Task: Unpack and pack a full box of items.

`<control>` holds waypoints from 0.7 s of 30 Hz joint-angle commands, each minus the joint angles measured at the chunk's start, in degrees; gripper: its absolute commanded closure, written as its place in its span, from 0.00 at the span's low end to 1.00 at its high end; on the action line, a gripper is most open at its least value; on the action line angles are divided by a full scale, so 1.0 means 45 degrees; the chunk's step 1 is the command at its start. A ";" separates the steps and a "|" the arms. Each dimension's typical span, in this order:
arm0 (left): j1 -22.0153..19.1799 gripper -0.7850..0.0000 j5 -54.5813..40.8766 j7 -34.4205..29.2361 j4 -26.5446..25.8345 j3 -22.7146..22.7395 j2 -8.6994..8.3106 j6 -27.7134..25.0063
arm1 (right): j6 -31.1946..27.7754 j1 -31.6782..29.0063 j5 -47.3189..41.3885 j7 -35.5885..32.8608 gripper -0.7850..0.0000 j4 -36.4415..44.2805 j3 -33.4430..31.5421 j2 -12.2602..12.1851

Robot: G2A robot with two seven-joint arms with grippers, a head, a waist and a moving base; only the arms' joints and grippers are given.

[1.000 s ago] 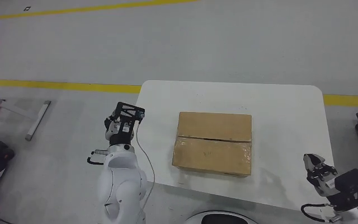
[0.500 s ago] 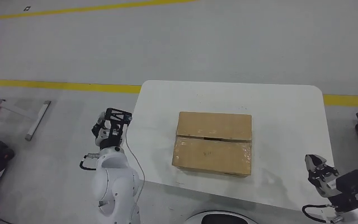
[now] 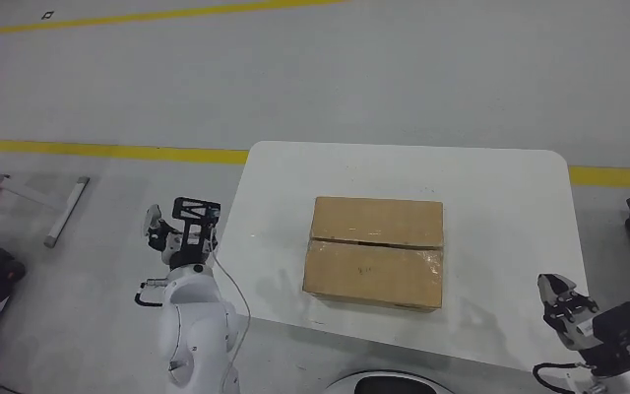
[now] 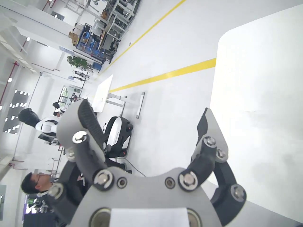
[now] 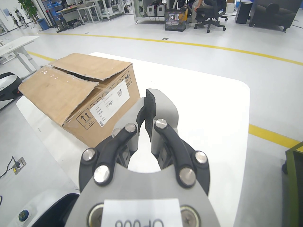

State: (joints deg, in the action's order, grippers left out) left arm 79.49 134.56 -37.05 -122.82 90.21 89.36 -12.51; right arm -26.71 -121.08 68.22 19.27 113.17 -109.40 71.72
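Sitting centred on the table, the cardboard box looks stiff and likely heavy; its slightly lifted flaps suit grasping. Left fingers gape wide; right fingers press together, empty.

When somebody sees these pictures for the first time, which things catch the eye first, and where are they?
The brown cardboard box stands out first, in the middle of the white table, its top flaps folded down. Next comes the left gripper, open and empty, beside the table's edge over the floor. The right gripper, shut on nothing, is at the table's other end.
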 commanded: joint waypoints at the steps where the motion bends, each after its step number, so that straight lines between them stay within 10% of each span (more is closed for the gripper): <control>1: 0.0278 0.00 -0.0272 0.0159 -0.0499 -0.0709 0.0022 -0.0264 | 0.0043 -0.0054 -0.0036 0.0030 1.00 0.0015 -0.0025 0.0009; 10: 0.1535 0.00 -0.0732 0.0109 -0.0714 -0.5014 0.0172 -0.0935 | 0.0141 -0.0182 -0.0211 0.0020 1.00 -0.0075 -0.0296 0.0029; 21: 0.0842 0.00 0.0563 -0.0133 0.2265 -0.8623 0.0378 -0.1160 | 0.0093 -0.0282 -0.0482 0.0139 1.00 -0.0327 -0.0676 0.0053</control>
State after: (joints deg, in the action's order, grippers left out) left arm 84.38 135.23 -37.19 -114.02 51.70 91.01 -18.16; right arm -26.26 -122.20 66.14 19.74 111.86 -112.32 71.93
